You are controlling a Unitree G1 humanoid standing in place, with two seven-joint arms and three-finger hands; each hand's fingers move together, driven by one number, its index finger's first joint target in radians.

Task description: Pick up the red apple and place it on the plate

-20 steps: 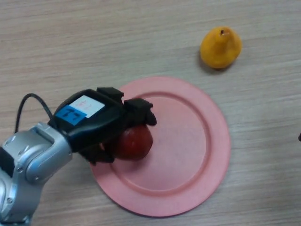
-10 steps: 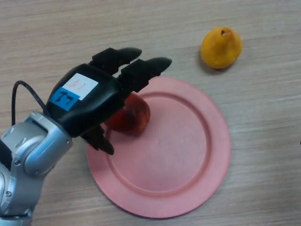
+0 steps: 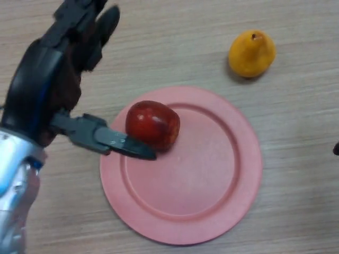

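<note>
A: Where's the red apple point(image 3: 152, 125)?
B: On the plate point(image 3: 212, 211), left part, free.
A: Left hand point(image 3: 50, 90)?
B: Fingers point(image 3: 92, 26) spread, empty; thumb overlaps the apple's lower edge. Right hand's barely visible.

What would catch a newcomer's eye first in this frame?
The red apple sits on the pink plate, on its left part, free of any grip. The left hand hangs open at the upper left, its thumb stretched over the plate's rim beside the apple. A yellow pear lies on the table beyond the plate, at the upper right.
</note>
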